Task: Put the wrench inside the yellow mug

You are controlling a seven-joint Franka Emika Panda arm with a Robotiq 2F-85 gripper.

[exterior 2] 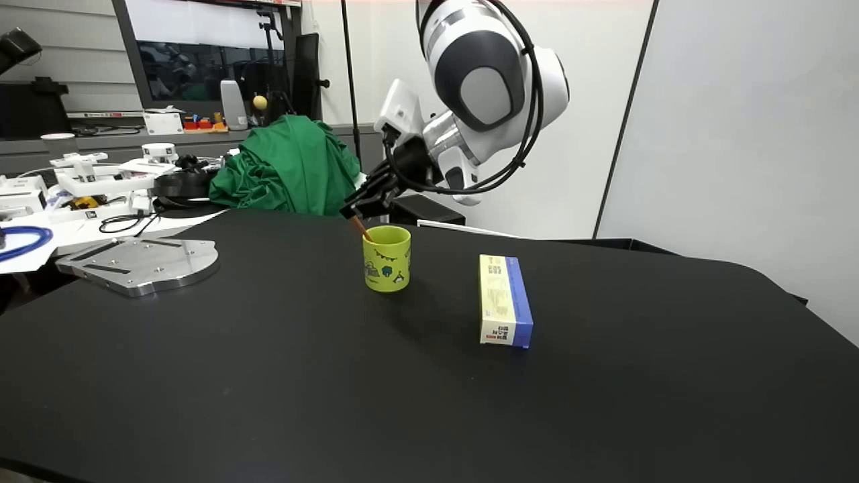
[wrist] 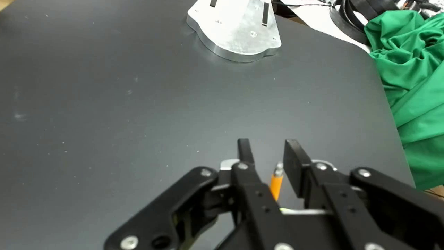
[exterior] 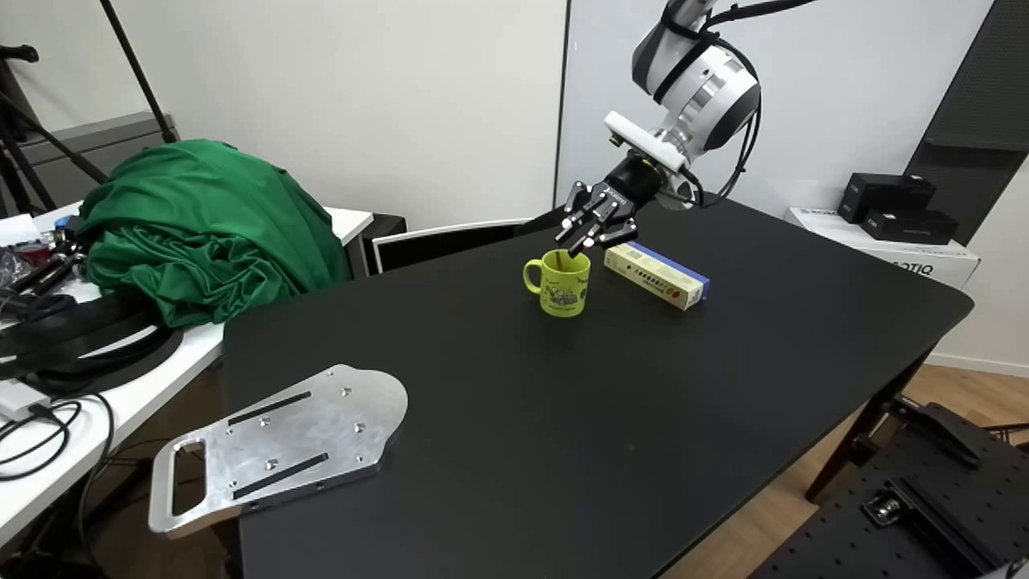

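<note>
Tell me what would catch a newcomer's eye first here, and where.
Probably the heap of crumpled bright green cloth beside the large black table. Next, the small yellow-green printed mug, standing upright on that table, a thin orange rod-like wrench poking from its mouth toward the open black gripper. The flat silver metal plate at the table's edge may draw glances too.

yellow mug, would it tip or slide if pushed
The yellow mug would probably slide under a low push, standing upright and nearly as wide at bottom as top. Pressing the wrench slanting out of it might tip it. If toppled, its handle might limit rolling.
</note>
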